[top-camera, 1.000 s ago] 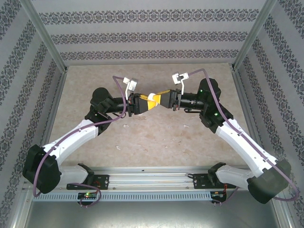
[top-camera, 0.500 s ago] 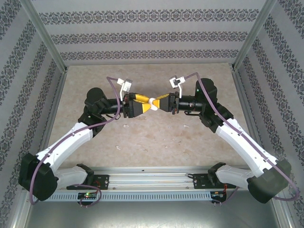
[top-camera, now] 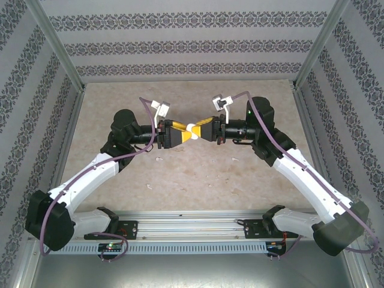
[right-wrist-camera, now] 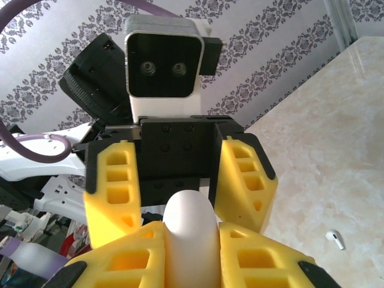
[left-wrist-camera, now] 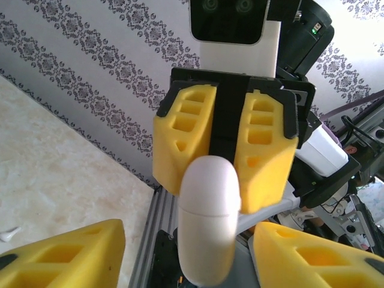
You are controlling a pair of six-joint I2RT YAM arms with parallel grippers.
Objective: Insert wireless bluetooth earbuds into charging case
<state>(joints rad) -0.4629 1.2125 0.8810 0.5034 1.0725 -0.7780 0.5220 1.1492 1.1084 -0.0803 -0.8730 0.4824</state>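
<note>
Charging case (left-wrist-camera: pixel 207 228): held in mid-air above the counter (top-camera: pixel 198 174), seam showing. Your right pincer (right-wrist-camera: pixel 189 240) is clamped on one end, likely to steady it; your left pincer (left-wrist-camera: pixel 189 235) stands wide apart astride the other end, gripping nothing. Two earbuds lie on the counter.

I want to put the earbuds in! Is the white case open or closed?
Closed. The charging case shows just a thin seam line across it, with its top sitting flush and no gap.
</note>
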